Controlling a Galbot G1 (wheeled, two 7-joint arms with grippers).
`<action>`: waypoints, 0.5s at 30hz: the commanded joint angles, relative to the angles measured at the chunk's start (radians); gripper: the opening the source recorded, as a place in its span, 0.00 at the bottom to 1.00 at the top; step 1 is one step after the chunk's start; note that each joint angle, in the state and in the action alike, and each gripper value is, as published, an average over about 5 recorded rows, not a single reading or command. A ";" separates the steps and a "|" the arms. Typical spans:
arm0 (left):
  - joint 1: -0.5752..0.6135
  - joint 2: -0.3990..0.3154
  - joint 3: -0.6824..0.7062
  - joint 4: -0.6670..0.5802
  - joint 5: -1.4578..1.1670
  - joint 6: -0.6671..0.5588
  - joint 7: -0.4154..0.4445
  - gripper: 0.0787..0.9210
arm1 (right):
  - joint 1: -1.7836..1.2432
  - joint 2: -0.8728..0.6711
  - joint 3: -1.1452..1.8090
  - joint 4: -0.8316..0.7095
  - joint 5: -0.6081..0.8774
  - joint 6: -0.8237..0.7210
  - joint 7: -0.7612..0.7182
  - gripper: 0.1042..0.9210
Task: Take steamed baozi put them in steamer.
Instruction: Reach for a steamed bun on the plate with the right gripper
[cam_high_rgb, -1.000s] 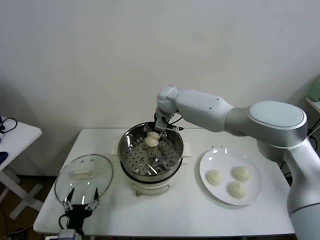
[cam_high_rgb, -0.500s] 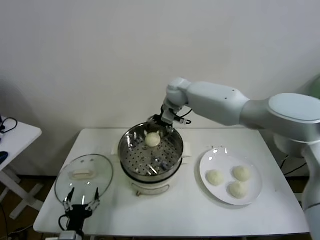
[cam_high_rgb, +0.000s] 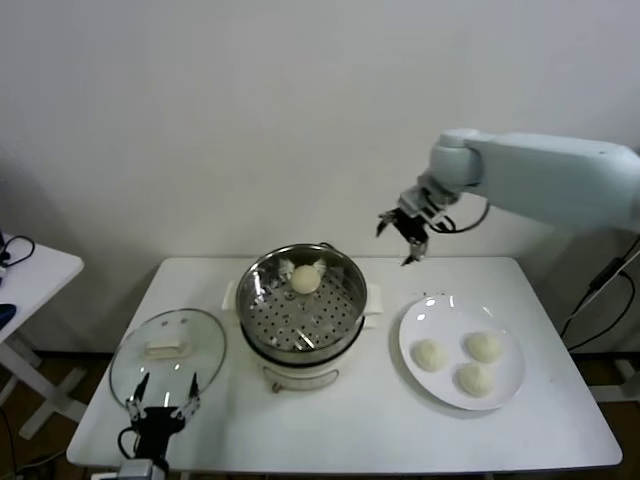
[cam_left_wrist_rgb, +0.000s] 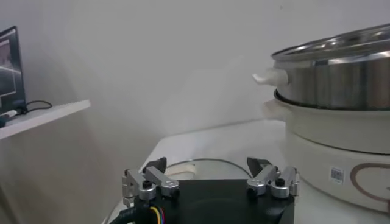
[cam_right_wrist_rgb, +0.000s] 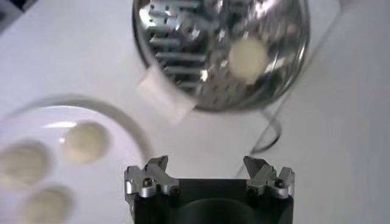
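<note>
One cream-white baozi (cam_high_rgb: 305, 280) lies on the perforated tray at the back of the steel steamer (cam_high_rgb: 262, 282); the right wrist view shows the same baozi (cam_right_wrist_rgb: 248, 57) inside the steamer (cam_right_wrist_rgb: 177, 55). Three more baozi (cam_high_rgb: 429, 354) (cam_high_rgb: 484, 346) (cam_high_rgb: 475, 378) rest on the white plate (cam_high_rgb: 505, 395). My right gripper (cam_high_rgb: 404, 238) hangs open and empty high in the air, between the steamer and the plate. My left gripper (cam_high_rgb: 161, 404) is parked open at the table's front left, over the glass lid's near edge.
A round glass lid (cam_high_rgb: 170, 352) with a cream handle lies left of the steamer. The steamer's cream base has a side handle (cam_high_rgb: 373, 303) and a front control panel (cam_high_rgb: 300, 379). A second white table (cam_high_rgb: 25, 270) stands far left.
My right gripper has let go of the baozi in the steamer, then risen and swung away to the right, above the gap between steamer and plate. The left arm has not moved.
</note>
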 joint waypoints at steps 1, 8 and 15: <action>-0.001 0.001 0.001 0.004 0.000 0.001 0.000 0.88 | 0.030 -0.229 -0.133 0.193 0.119 -0.271 0.042 0.88; -0.006 -0.002 0.003 0.011 0.002 0.002 0.000 0.88 | -0.146 -0.291 -0.032 0.222 0.080 -0.342 0.090 0.88; -0.005 -0.003 0.001 0.014 0.004 0.004 0.000 0.88 | -0.314 -0.265 0.097 0.187 0.048 -0.377 0.120 0.88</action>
